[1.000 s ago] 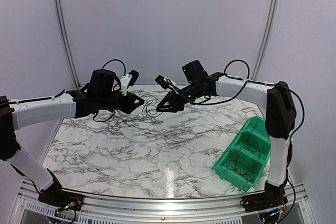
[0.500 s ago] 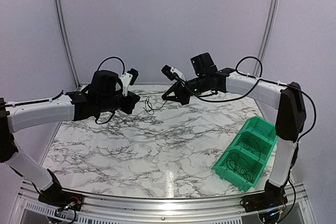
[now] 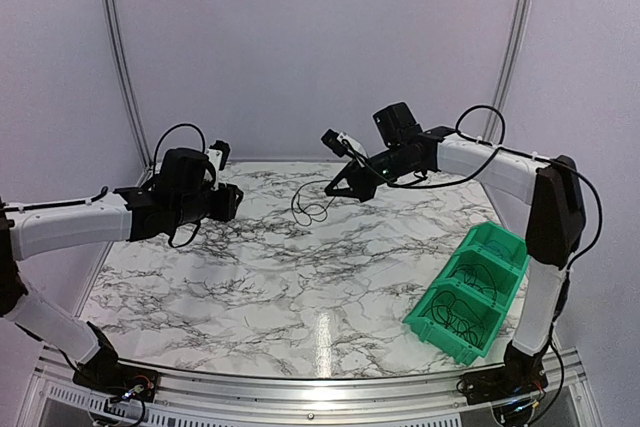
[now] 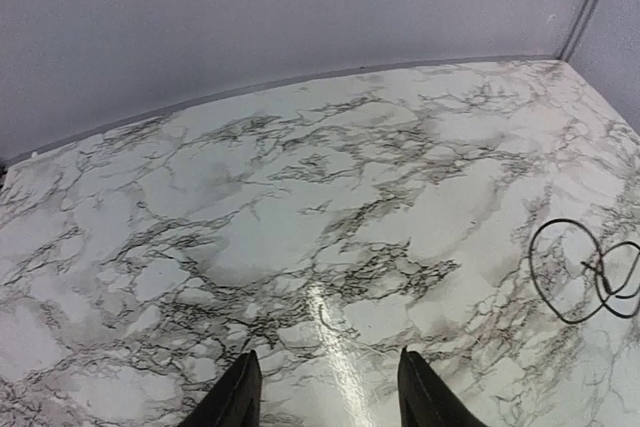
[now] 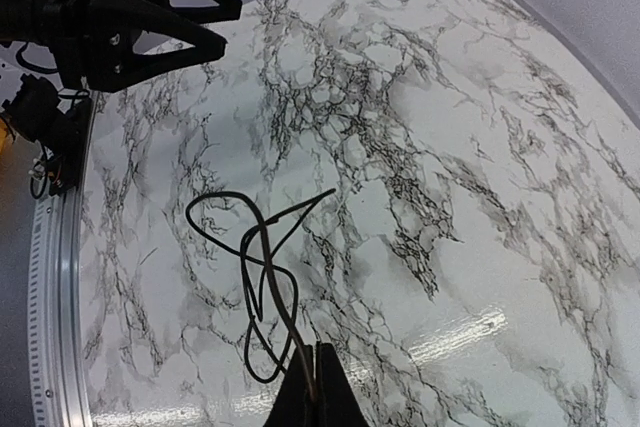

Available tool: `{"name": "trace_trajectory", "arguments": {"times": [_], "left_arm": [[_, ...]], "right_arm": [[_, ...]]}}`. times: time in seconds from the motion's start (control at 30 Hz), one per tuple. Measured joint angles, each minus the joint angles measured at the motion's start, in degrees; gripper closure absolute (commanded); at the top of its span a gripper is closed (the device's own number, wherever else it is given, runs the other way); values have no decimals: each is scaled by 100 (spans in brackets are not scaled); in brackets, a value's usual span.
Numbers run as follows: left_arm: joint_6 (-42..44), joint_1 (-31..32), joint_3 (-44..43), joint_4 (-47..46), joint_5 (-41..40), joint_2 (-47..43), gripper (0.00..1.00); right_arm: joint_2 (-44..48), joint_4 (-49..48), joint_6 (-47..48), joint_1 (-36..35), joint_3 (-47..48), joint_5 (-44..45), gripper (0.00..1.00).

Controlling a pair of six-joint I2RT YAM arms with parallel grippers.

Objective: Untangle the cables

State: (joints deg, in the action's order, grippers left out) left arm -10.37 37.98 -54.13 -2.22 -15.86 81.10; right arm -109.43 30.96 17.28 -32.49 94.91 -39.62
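The cables [image 5: 255, 277] are a small bunch of very thin black wire. They hang in loose loops from the right fingers [image 5: 316, 392], which are pinched closed on a strand at the top of the bunch. The lowest loops hang well above the bench [image 3: 300, 277], to the left of and beyond the green bin [image 3: 432, 332]. The left fingers [image 3: 236, 203] stand apart with nothing between them, further left of the bin than the tangle. The wire looks nearly weightless and limp, yet springy enough to keep its curls. It would likely slip through a loose pinch, and a hard pull would drag the whole bunch along. The best hold is probably a single outer loop or free end, clear of the crossings, pinched firmly and drawn out slowly.
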Motion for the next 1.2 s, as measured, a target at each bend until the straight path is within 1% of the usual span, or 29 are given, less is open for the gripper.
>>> {"name": "trace_trajectory", "arguments": {"times": [0.1,0.17,0.33,0.47,0.57,0.73,0.93,1.07,1.17,1.2], "left_arm": [[-192,90,494,-487,595,-243,45],[-321,190,625,-798,975,-251,43],[-702,393,645,-1604,1729,-116,38],[-1049,490,553,-2122,1943,341,36],[-1303,529,341,-2256,1871,828,36],[-1742,542,-9,-2465,1303,1462,38],[-2142,378,-332,-2852,680,2319,51],[-2476,57,-208,-2975,564,2771,55],[-2693,-378,221,-2957,433,2830,56],[-2743,-428,350,-2951,387,2830,56]], "right_arm": [[-109,4,-109,-72,63,-48,100],[-153,0,-175,-79,85,-59,100],[-173,-7,-304,-85,125,-55,100],[-173,-37,-393,-127,184,-59,100],[-175,-48,-424,-181,192,-109,100],[-175,-52,-518,-317,195,-424,100],[-160,-42,-501,-402,201,-955,100],[26,35,-356,-398,203,-1045,100],[448,111,-238,-361,205,-1099,100],[632,155,-201,-345,243,-1128,100]]}}
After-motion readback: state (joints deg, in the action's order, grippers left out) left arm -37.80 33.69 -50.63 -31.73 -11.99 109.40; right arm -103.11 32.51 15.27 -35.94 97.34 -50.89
